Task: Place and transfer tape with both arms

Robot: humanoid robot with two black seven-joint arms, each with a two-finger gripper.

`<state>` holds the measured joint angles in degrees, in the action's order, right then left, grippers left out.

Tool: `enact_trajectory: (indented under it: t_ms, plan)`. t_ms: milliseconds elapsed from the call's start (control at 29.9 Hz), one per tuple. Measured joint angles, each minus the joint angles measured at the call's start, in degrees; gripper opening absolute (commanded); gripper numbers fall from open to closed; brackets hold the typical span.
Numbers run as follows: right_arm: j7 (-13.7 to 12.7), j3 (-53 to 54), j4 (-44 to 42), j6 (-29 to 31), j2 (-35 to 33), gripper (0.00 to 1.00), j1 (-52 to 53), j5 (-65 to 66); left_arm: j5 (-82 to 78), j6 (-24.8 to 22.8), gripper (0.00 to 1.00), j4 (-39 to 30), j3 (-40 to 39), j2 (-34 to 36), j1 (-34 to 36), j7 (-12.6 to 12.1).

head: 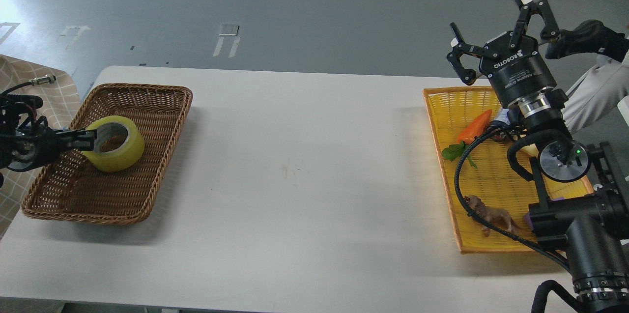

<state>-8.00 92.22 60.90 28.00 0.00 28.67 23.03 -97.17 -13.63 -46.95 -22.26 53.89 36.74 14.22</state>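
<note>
Bright, even light from overhead fills the scene, and the white tabletop (304,165) reads clean with only a mild sheen. Glare blooms on the grey floor (295,8) at far left, washing it nearly white. Soft shadows fall toward the near side and right of the brown basket (162,106), and a faint one edges the yellow tray (442,165) on its left. Focus is sharp across the middle; weave detail is crisp. The black arm at near right (589,244) sits dark, its detail swallowed.
</note>
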Motion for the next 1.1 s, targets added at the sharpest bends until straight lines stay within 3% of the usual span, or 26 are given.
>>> enact_trajectory:
  t_ms: [67, 234, 435, 535, 635, 735, 903, 1103]
  plan:
    - [0.0, 0.0, 0.0, 0.0, 0.0, 1.0, 0.0, 0.0, 0.0, 0.1, 0.58, -0.1, -0.1, 0.0, 0.0, 0.0]
    - [0.0, 0.1, 0.0, 0.0, 0.0, 1.0, 0.1, 0.0, 0.2, 1.9, 0.68, -0.9, -0.2, 0.4, 0.1, 0.7]
    - [0.0, 0.3, 0.0, 0.0, 0.0, 1.0, 0.1, 0.0, 3.7, 5.0, 0.72, -2.3, -1.1, 1.2, 1.3, 2.5]
    - [0.0, 0.3, 0.0, 0.0, 0.0, 1.0, 0.2, 0.0, 10.9, 5.7, 0.72, -3.5, -1.4, 1.8, 5.2, 3.7]
    - [0.0, 0.3, 0.1, 0.0, 0.0, 1.0, 0.3, 0.0, 25.1, 5.7, 0.72, -5.4, -1.7, 2.0, 10.3, 6.6]
    - [0.0, 0.4, 0.0, 0.0, 0.0, 1.0, 0.6, 0.0, 38.6, 5.0, 0.81, -7.1, -1.8, 1.4, 14.1, 8.8]
    - [0.0, 0.4, 0.1, 0.0, 0.0, 1.0, 1.3, 0.0, 57.7, 2.0, 0.97, -8.7, -2.3, -3.2, 18.9, 9.6]
    - [-0.1, 0.4, 0.1, 0.0, 0.0, 1.0, 2.7, 0.1, 68.0, -4.8, 0.98, -8.8, -8.7, -12.4, 20.1, 9.7]
